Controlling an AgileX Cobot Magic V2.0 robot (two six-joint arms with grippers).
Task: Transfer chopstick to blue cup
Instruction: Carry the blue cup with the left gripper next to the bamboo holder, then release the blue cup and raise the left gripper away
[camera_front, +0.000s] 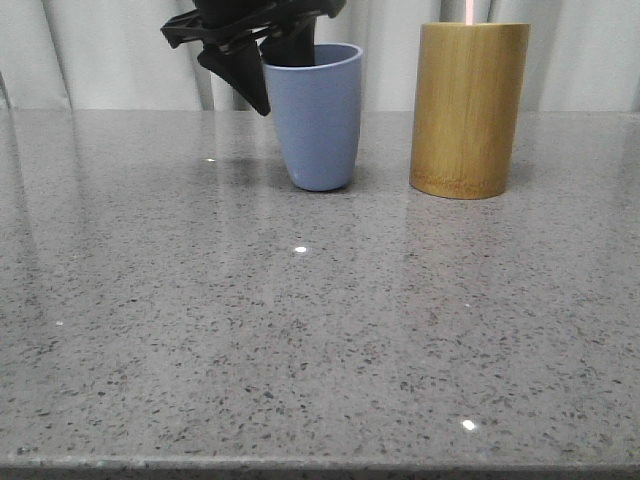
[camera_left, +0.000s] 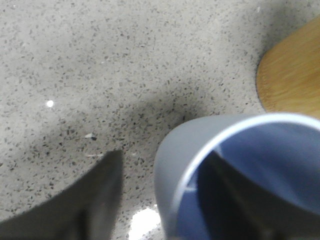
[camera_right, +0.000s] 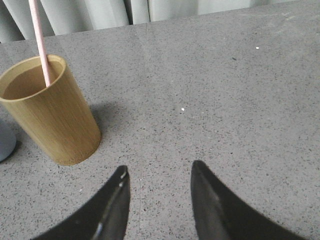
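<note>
You'll find no readable writing on the blue cup (camera_front: 318, 117) or the bamboo holder (camera_front: 468, 108); the pale pink chopstick (camera_right: 40, 42) stands in the holder, its top cut off by the frame edge. Your left gripper (camera_front: 268, 75) straddles the cup's rim with jaws spread, one finger (camera_left: 235, 200) inside, one outside. Your right gripper (camera_right: 157, 197) hangs open over the speckled grey stone table (camera_front: 320, 330), the holder just beside it, pale curtains behind.

The chopstick (camera_front: 470, 10) is cut off at the front view's top edge; the left tool (camera_front: 262, 60) seems half hidden inside the blue cup (camera_front: 318, 120).
</note>
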